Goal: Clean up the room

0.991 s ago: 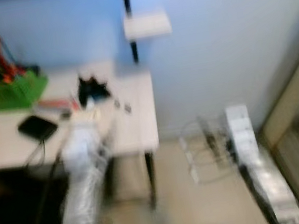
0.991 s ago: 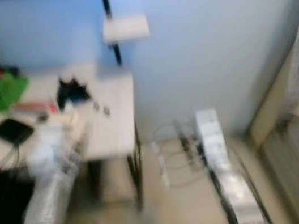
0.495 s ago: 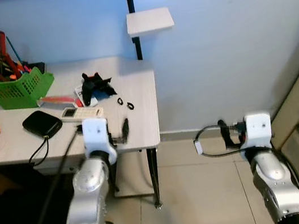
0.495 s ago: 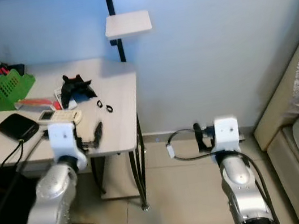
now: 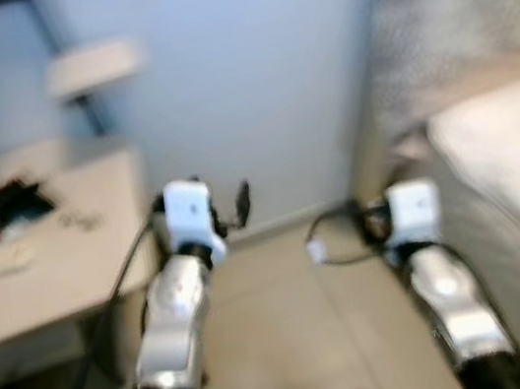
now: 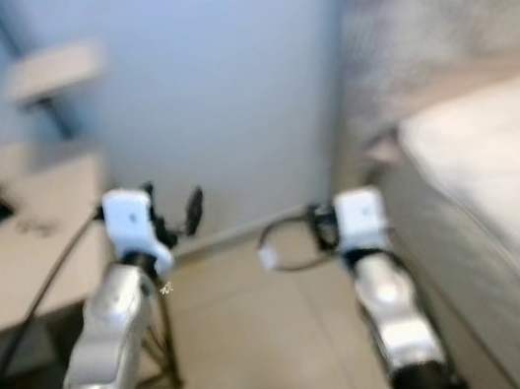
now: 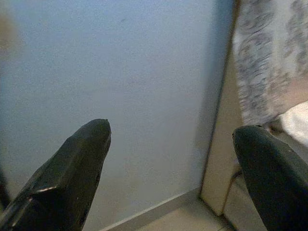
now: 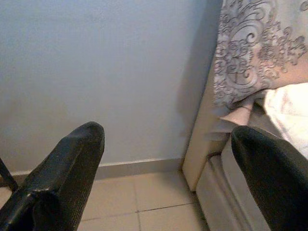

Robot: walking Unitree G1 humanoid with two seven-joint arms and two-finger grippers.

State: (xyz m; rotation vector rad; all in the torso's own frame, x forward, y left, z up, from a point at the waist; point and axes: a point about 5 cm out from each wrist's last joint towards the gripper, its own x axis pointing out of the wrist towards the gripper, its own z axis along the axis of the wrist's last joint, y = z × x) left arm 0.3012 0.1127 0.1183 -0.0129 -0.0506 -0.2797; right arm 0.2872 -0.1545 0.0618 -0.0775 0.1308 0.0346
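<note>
Blue wall (image 5: 249, 67) across upper centre, blurred. Left gripper (image 7: 168, 163) and right gripper (image 8: 166, 168) both spread wide, grasping nothing, mid-frame over tiled floor (image 5: 265, 343). Cluttered table (image 5: 43, 271) at left edge; bed (image 5: 506, 173) at right.

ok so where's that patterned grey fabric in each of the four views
Left eye view: patterned grey fabric, blurred, upper right, above the bed.
Right eye view: upper right too.
Left wrist view: beyond the left tool, beside the pale wall.
Right wrist view: beyond the right tool, sharpest here.
Shared landmark: the pale blue wall.
</note>
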